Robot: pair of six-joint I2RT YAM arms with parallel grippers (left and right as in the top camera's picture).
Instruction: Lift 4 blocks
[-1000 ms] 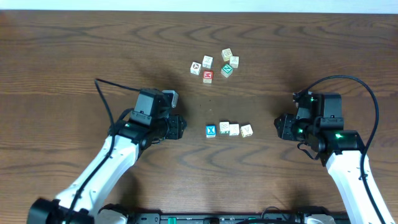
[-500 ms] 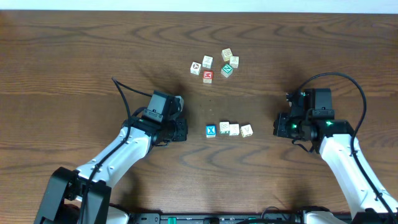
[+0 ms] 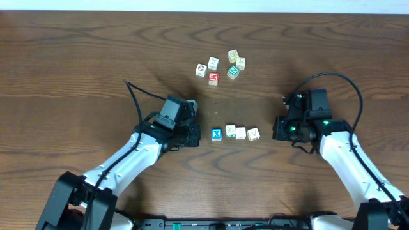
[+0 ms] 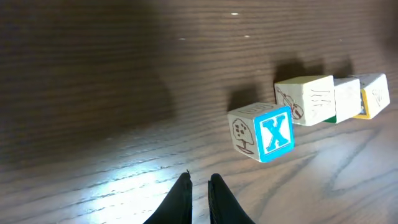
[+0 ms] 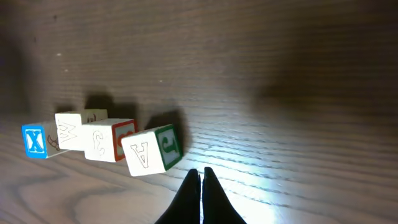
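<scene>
Blocks (image 3: pixel 235 133) in a row, centre frame | left gripper (image 4: pixel 199 182), right gripper (image 5: pixel 201 171) had pinched closed, empty, and moved in toward row ends | end-squeeze lift likely next

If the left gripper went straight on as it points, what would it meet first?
Probably the blue X block, the nearest one. In the wrist view the left gripper aims slightly off that block's side, so it might only clip a corner or pass over bare table; depth is unclear.
</scene>
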